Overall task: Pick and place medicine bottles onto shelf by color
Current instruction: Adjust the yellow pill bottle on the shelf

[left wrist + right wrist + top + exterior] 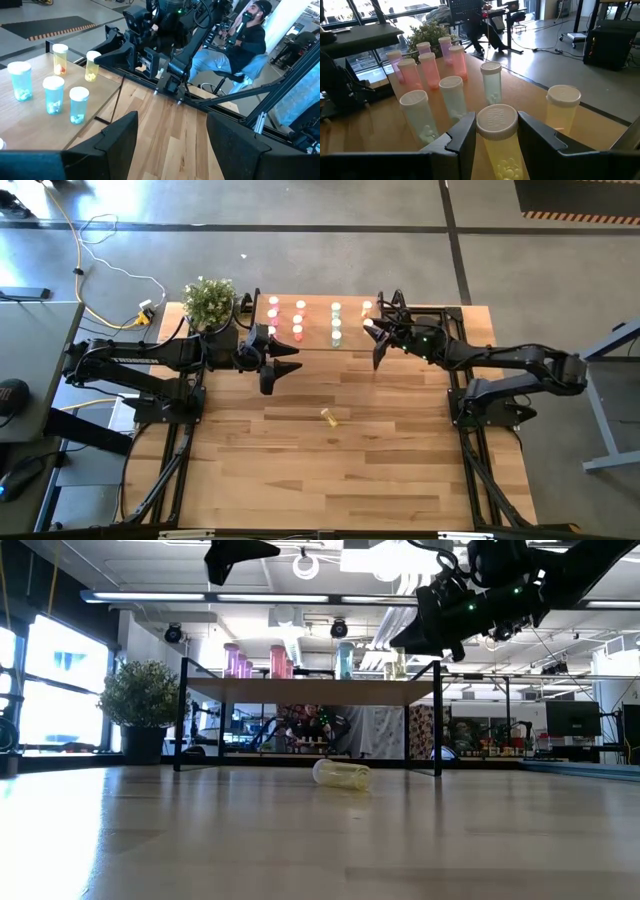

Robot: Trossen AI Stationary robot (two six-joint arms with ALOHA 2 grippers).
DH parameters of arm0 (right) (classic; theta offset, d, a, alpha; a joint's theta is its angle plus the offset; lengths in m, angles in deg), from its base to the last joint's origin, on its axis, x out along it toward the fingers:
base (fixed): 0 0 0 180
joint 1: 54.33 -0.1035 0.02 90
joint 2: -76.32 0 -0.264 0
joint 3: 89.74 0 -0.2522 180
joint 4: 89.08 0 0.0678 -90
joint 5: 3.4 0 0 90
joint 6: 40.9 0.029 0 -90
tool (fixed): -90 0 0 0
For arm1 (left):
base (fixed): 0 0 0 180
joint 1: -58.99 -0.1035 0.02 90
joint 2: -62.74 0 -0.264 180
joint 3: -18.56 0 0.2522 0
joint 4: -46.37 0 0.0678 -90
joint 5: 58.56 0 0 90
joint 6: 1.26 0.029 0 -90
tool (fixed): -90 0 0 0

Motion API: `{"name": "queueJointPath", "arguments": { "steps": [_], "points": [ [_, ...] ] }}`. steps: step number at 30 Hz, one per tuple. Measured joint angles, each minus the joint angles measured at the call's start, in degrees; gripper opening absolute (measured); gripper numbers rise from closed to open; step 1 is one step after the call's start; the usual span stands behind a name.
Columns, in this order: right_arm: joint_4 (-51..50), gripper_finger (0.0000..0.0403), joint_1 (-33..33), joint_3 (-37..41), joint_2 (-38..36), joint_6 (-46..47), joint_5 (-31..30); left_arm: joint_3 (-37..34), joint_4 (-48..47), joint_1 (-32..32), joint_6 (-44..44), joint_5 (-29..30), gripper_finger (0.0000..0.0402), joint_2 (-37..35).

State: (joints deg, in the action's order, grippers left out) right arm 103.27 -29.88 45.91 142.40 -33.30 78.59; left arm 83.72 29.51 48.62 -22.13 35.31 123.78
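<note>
Two grippers hang above the far half of the worktop (330,470), one at each end of the shelf (318,343). The right gripper (493,131) has its fingers (462,134) closed on a yellow bottle (499,142), the pale cap sitting just between the two dark pads, and it holds this bottle over the shelf's right end. Close beside those fingers stands another yellow bottle (562,110). Beyond the fingertips come three pale green bottles (454,97), and farther off still, toward a potted plant (210,300), a cluster of pink and red-orange bottles (427,65), all upright on the shelf board.

The left gripper (272,366) hovers just off the shelf's front edge near its left end, its fingers (117,137) spread wide with nothing between them. In the left wrist view, three pale green bottles (52,95) and two yellow ones (60,59) stand on the shelf to one side of those open fingers.

One more yellow bottle (329,417) lies on its side on the bare worktop, well apart from both grippers, roughly midway between them and nearer the front.

A seated person (235,42) shows beyond the worktop, behind the right arm's base.
</note>
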Motion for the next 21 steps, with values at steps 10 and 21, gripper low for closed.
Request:
{"name": "queueJointPath", "arguments": {
  "steps": [10,21],
  "points": [
    [1.5,0.0126,0.0,0.0,2.6,1.0,0.0,0.0,0.0,0.0,0.0,0.0,0.0227,0.0],
    [0.0,0.0126,0.0,-0.1,2.6,1.0,-0.4,0.0,0.0,0.0,0.0,1.2,0.0227,0.0]
  ]
}}
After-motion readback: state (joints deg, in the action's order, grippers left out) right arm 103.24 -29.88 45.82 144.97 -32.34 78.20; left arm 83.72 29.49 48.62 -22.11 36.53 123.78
